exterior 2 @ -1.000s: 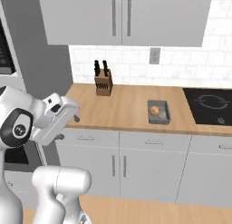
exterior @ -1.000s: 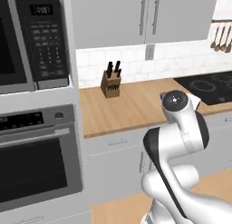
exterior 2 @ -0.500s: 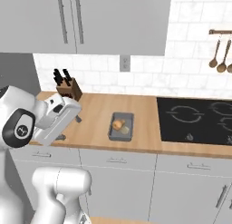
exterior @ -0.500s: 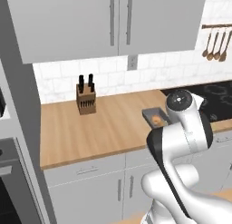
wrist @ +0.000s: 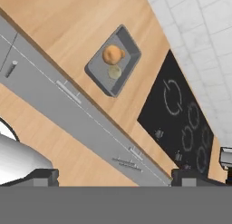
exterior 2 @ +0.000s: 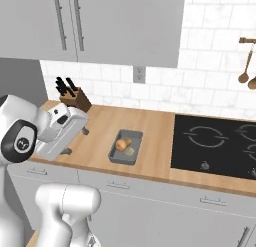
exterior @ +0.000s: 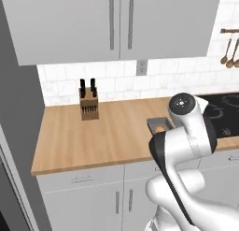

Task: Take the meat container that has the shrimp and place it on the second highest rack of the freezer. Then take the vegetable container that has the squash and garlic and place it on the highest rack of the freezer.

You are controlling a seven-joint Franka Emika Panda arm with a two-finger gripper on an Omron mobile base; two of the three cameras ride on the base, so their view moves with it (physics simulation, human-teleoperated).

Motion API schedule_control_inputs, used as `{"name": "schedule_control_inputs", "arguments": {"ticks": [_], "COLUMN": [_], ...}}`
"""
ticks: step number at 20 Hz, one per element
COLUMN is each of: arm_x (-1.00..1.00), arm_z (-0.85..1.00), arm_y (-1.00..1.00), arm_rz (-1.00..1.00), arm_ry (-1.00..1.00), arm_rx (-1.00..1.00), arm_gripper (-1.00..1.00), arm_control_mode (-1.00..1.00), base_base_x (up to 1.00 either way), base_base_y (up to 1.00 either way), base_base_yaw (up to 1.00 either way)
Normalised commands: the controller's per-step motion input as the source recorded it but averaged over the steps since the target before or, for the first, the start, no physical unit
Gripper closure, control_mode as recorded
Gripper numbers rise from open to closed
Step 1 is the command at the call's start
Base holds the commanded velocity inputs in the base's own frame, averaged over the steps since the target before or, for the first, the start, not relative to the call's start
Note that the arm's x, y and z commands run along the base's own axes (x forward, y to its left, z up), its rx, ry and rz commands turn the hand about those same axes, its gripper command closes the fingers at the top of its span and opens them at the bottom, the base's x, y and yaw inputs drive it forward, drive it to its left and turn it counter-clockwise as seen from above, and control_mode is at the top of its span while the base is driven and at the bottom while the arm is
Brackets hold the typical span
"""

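The jaws [wrist: 113, 175] hang above the floor in front of the desk, holding nothing; their two tips sit far apart at the bottom of the hand view, so they look spread. In the right base view the hand [exterior 2: 62, 128] is over the near left edge of the desk [exterior 2: 100, 128], well apart from the tray.

The grey tray [exterior 2: 126, 147] with an orange squash [wrist: 112, 54] and a pale garlic [wrist: 114, 72] lies flat on the desk, between the knife block [exterior: 88, 105] far left and the black hob [exterior 2: 215, 146] to the right.

Risks, as I judge them: this tray is the task's second item, so taking it first would break the order. Its rim is low and thin, so a pinch on one wall may tip it and roll the loose squash out. A wide swing could hit the block.
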Motion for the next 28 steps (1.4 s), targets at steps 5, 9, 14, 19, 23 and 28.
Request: {"name": "schedule_control_inputs", "arguments": {"ticks": [5,9,14,19,23,28], "arm_x": [0.06,0.41,0.32,0.3,0.34,0.31], "arm_z": [-0.02,-0.74,-0.87,-0.65,-0.5,-0.29], "arm_y": [-0.02,-0.22,-0.37,-0.14,-0.02,-0.08], "arm_rz": [0.02,0.11,0.12,0.14,0.12,0.12], "arm_ry": [0.0,0.14,0.34,0.2,0.05,0.0], "arm_rx": [0.0,-0.06,-0.07,-0.1,-0.09,-0.02], "arm_gripper": [-1.0,-1.0,-1.0,-1.0,-1.0,-1.0], "arm_control_mode": [-1.0,-1.0,-1.0,-1.0,-1.0,-1.0], "base_base_x": [0.03,0.0,0.0,0.0,0.0,0.0], "base_base_y": [-0.15,0.0,0.0,0.0,0.0,0.0], "base_base_yaw": [0.1,0.0,0.0,0.0,0.0,0.0]}}
